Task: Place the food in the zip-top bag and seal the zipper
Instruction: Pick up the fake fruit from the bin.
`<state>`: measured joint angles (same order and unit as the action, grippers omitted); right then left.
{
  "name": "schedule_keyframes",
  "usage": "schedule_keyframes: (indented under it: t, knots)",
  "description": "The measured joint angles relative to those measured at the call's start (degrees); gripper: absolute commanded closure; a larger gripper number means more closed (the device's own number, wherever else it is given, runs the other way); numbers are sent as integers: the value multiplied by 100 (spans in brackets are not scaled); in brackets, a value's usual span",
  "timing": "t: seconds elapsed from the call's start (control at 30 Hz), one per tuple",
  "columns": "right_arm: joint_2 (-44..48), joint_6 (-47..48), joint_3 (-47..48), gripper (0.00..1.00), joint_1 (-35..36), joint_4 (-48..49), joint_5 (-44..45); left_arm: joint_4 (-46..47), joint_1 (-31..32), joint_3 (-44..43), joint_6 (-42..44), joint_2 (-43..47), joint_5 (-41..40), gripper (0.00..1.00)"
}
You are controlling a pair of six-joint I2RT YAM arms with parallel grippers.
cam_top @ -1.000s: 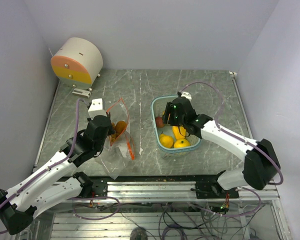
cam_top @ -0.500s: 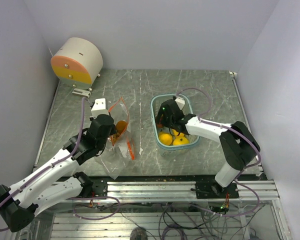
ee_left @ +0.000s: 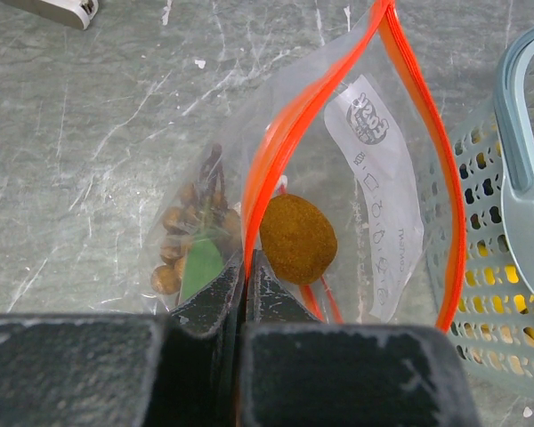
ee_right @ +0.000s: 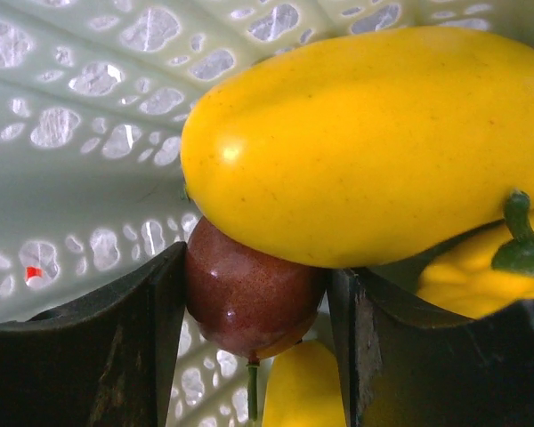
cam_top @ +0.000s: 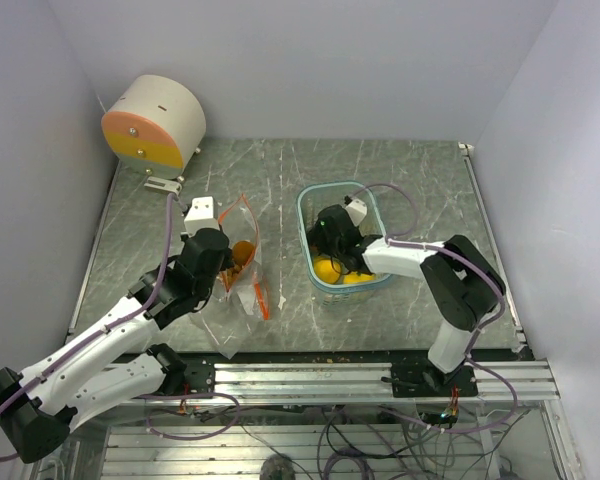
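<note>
A dark red fruit (ee_right: 249, 302) is clamped between the fingers of the right gripper (ee_right: 255, 267); the rim of the bag (ee_left: 378, 178) is pinched in the left gripper (ee_left: 246, 271).

**Basket** (cam_top: 301, 220), interior: crowded. A yellow fruit (ee_right: 365, 142) lies over the dark red fruit (ee_right: 249, 307), with the perforated wall just behind.
**Right gripper** (ee_right: 256, 267), finger gap: filled by the dark red fruit.
**Zip-top bag** (ee_left: 374, 169), mouth: gaping, with an orange-brown fruit (ee_left: 298, 238) inside. The left gripper (ee_left: 243, 267) is clamped on the near rim.
**Table** (cam_top: 280, 170): a bare strip runs between bag and basket.
**Back-left corner:** taken up by a drum-shaped device (cam_top: 155, 122).
</note>
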<state>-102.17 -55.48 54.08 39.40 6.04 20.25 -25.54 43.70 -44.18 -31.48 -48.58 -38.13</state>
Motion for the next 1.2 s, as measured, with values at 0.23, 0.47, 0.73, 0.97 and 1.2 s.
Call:
schedule_keyframes:
  t: [0.23,0.47,0.73,0.97,1.2]
  knots:
    - [649,271,-214,73,4,-470,-90,0,0,0,0,50,0,93]
    - [1515,765,57,74,2,-944,-479,0,0,0,0,101,0,93]
    - [2461,1193,72,74,4,-1475,-732,0,2,0,0,118,2,93]
    - [3392,1718,232,74,-2,-1731,-944,0,2,0,-2,118,9,93]
    - [3108,2017,758,73,398,-1034,-2457,0,0,0,0,118,9,93]
